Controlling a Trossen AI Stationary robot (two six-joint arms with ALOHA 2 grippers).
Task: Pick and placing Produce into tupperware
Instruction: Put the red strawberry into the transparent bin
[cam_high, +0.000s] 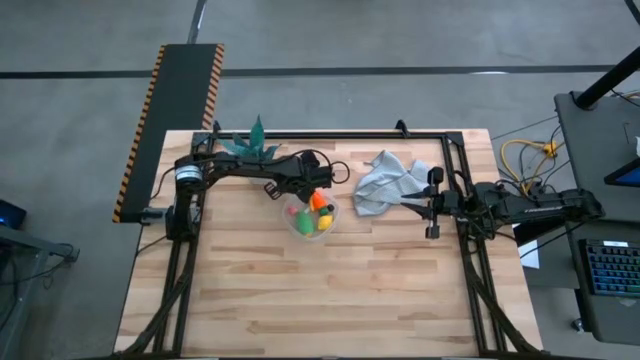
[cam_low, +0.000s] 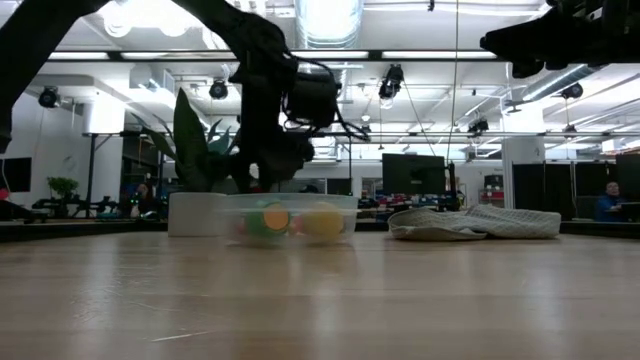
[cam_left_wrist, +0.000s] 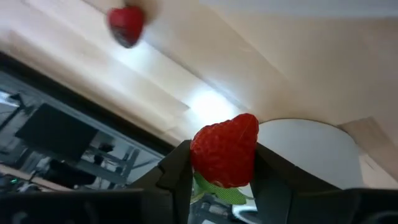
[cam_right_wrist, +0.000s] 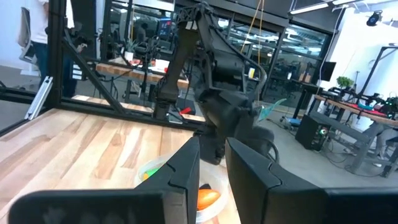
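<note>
The clear round tub (cam_high: 310, 222) stands mid-table and holds green, yellow, orange and red toy pieces; it also shows in the low view (cam_low: 290, 215). My left gripper (cam_high: 320, 197) hovers over the tub's far rim, shut on a red toy strawberry (cam_left_wrist: 224, 155). A second, blurred red piece (cam_left_wrist: 126, 25) lies farther off on the wood. My right gripper (cam_high: 432, 205) waits at the table's right beside the cloth, empty, its fingers (cam_right_wrist: 186, 174) a narrow gap apart. My left gripper pinches the strawberry by its two sides (cam_left_wrist: 198, 155) between its two fingers. The green leaf end (cam_left_wrist: 217, 190) lies back between the fingers and the red tip points outward. The strawberry is lifted clear of the table.
A teal-leaved plant (cam_high: 255, 140) in a white pot (cam_low: 195, 213) stands at the far left, close behind my left arm. A crumpled grey-blue cloth (cam_high: 385, 183) lies at the far right of the tub. The near half of the table (cam_high: 320, 300) is bare wood.
</note>
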